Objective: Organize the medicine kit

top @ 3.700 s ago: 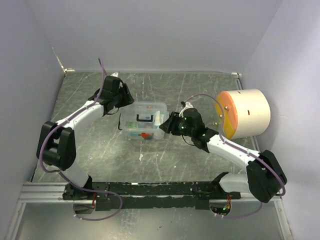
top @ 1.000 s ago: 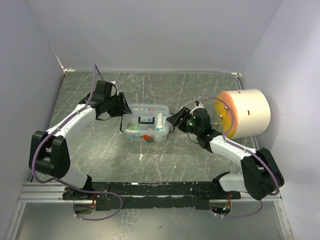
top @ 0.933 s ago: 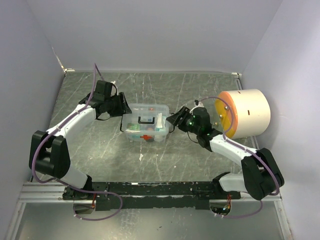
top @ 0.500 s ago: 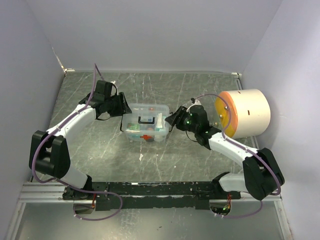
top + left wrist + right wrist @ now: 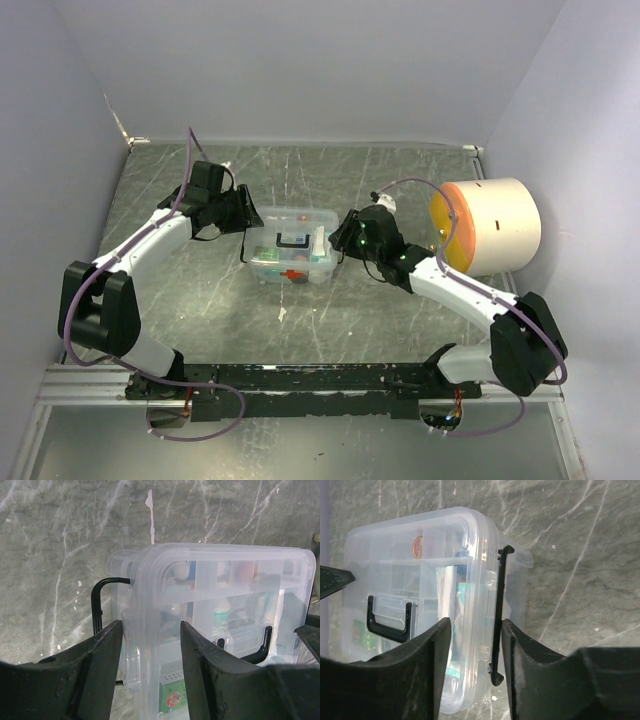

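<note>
The medicine kit (image 5: pixel 290 246) is a clear plastic box with a red cross (image 5: pixel 291 272) and a black handle (image 5: pixel 390 625), lid on, in the middle of the table. Packets and small bottles show through it. My left gripper (image 5: pixel 246 221) is at its left end. In the left wrist view this gripper (image 5: pixel 151 625) is open, its jaws straddling the lid's rim beside a black latch (image 5: pixel 96 605). My right gripper (image 5: pixel 340 238) is at the right end. In the right wrist view it (image 5: pixel 476 621) is open, with the rim and the other black latch (image 5: pixel 497 625) between its jaws.
A big cream cylinder with an orange face (image 5: pixel 490 227) lies at the right, close behind my right arm. Pale walls enclose the grey marbled table (image 5: pixel 330 320) on the left, back and right. A metal rail (image 5: pixel 300 380) runs along the near edge.
My right gripper has moved a little toward the back of the table, at the box's right end. My left gripper came from behind the box to its left end earlier and has held still for the last second.
</note>
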Tool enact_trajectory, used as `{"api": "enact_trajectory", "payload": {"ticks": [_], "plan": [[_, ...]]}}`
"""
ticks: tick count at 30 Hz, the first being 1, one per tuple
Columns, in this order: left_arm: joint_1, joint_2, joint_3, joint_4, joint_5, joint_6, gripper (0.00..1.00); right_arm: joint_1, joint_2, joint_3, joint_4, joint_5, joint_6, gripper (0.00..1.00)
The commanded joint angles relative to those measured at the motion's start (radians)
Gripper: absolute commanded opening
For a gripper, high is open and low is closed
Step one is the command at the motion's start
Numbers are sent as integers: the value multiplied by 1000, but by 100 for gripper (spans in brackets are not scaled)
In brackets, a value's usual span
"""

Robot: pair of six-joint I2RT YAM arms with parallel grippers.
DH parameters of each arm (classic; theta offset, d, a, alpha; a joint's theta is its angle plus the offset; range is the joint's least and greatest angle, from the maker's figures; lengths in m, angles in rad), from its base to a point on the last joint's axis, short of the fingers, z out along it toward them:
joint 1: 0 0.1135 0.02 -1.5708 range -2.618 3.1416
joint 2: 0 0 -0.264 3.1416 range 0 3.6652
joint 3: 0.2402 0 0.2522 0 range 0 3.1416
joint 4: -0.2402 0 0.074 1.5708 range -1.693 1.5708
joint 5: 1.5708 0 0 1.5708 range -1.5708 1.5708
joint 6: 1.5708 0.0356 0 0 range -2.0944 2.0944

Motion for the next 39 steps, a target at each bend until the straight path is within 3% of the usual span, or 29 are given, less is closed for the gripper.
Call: {"api": "enact_trajectory", "payload": {"ticks": [1,9,23,32,35,39], "plan": [[-7,43,-43,-47,7,23,57,32,35,48,-112,112,-46,49],[-7,44,-42,-47,9,24,57,45,68,71,-146,139,-53,54],[-7,39,-44,-45,18,22,57,101,129,144,-255,285,-52,39],[-7,37,-47,-41,33,22,50,117,133,177,-276,288,-61,27],[-6,36,-45,-45,30,21,50,117,122,172,-263,259,-61,28],[-6,25,-26,-67,4,23,55,117,75,175,-255,254,-62,39]]}}
